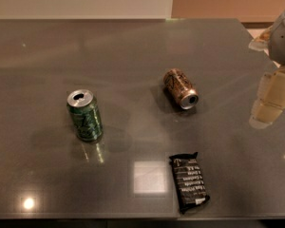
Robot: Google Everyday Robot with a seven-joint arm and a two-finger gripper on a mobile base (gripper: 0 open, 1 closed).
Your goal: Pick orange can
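The orange can [179, 88] lies on its side near the middle of the grey table [133, 51], its silver open end pointing toward the front right. It is copper-orange with dark scrawled markings. My gripper [270, 99] hangs at the right edge of the view, pale beige, well to the right of the can and apart from it. It holds nothing that I can see.
A green can [85, 115] with a silver top stands upright at the left. A black wrapped snack packet [189, 181] lies near the table's front edge, in front of the orange can. The table's right edge runs just behind the gripper.
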